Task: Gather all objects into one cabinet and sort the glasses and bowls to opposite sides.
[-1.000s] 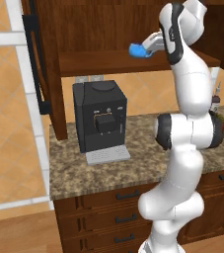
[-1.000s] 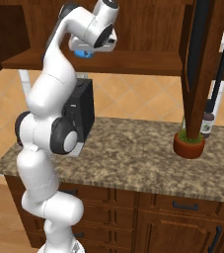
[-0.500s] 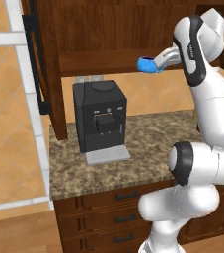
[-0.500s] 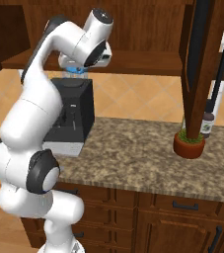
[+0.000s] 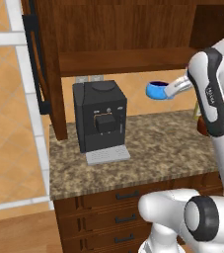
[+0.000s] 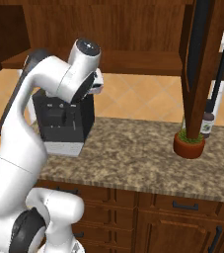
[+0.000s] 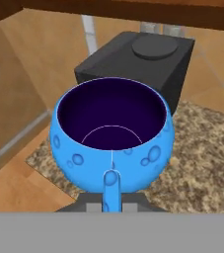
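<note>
My fingers (image 7: 111, 205) are closed on the small bright blue round mug (image 7: 111, 136), dark purple and empty inside, held above the speckled granite table (image 5: 153, 148), right of the black coffee machine (image 5: 101, 121).

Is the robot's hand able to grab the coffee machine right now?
Probably not. The gripper is shut on the blue mug, held in the air beside the coffee machine, so its fingers are already full. The way over looks free, though.

Speckled granite worktop (image 5: 148, 143) carries a black coffee machine (image 5: 100, 120) at 9 o'clock and a potted plant (image 6: 189, 144) at 3 o'clock.
</note>
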